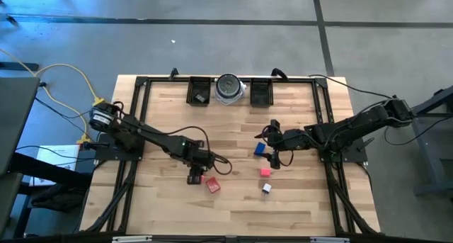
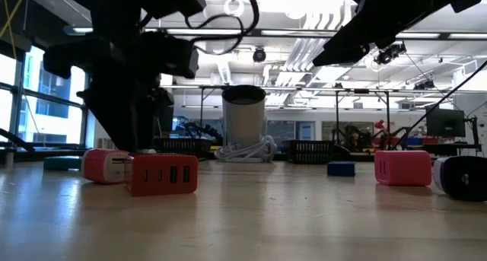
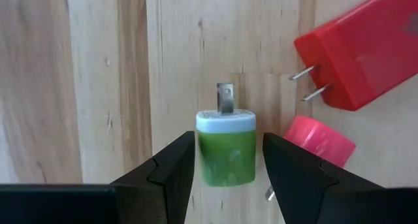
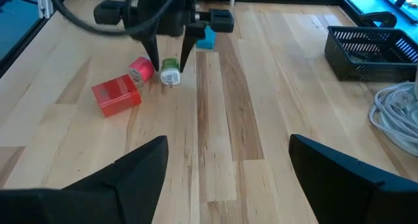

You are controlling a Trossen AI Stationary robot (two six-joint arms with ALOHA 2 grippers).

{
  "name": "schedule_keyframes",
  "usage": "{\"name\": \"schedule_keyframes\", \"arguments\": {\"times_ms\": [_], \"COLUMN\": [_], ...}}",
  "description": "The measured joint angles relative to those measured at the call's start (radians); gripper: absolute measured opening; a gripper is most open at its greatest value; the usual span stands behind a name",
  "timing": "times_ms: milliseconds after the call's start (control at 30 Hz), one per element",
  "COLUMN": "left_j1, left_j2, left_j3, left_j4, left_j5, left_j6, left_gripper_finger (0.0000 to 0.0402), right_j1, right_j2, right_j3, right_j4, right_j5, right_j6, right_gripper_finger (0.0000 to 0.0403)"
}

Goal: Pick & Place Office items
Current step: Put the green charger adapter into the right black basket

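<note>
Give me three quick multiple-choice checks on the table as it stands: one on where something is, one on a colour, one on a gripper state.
1. Where is the green-and-white charger?
A. In a black tray
B. On the bare wood between the left gripper's fingers
C. Inside the round dish

2. What colour is the boxy charger with two prongs lying near the green one?
A. Red
B. Yellow
C. White

3. How does the right gripper stand?
A. Shut on a blue block
B. Shut on nothing
C. Open, holding nothing

Answers:
1 B: the left wrist view shows the left gripper with a finger on either side of it, on the wood.
2 A: the left wrist view shows its red body, prongs pointing toward the green charger.
3 C: the right wrist view shows its fingers wide apart with only bare tabletop between them.
</note>
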Motion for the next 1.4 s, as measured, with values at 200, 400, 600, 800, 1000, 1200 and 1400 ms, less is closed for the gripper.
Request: {"name": "schedule_keyframes", "arguments": {"times_ms": [200, 400, 600, 800, 1000, 1200, 1400], "left_j1": [0.0, 0.007, 0.018, 0.019, 0.019, 0.019, 0.02], "left_j2": [0.02, 0.019, 0.018, 0.018, 0.018, 0.018, 0.014], "left_j3": [-0.006, -0.007, -0.014, -0.014, -0.014, -0.014, -0.015], "left_j4": [0.006, 0.017, 0.022, 0.022, 0.021, 0.02, 0.006], "left_j5": [0.021, 0.02, 0.021, 0.02, 0.019, 0.012, 0.008], "left_j6": [-0.001, -0.005, -0.006, -0.008, -0.008, -0.002, 0.009], "left_gripper_finger": [0.0174, 0.0171, 0.0125, 0.0121, 0.0121, 0.0121, 0.0121], "right_j1": [0.0, 0.0, 0.0, 0.0, 0.0, 0.0, 0.0], "right_j2": [0.0, 0.0, 0.0, 0.0, 0.0, 0.0, 0.0], "right_j3": [0.0, 0.0, 0.0, 0.0, 0.0, 0.0, 0.0], "right_j4": [-0.002, -0.001, -0.009, -0.01, -0.011, -0.011, -0.011], "right_j5": [0.0, 0.0, 0.0, 0.0, 0.0, 0.0, 0.0], "right_j6": [0.0, 0.004, 0.015, 0.018, 0.018, 0.018, 0.018], "right_gripper_finger": [0.0306, 0.0306, 0.0306, 0.0306, 0.0306, 0.0306, 0.0306]}}
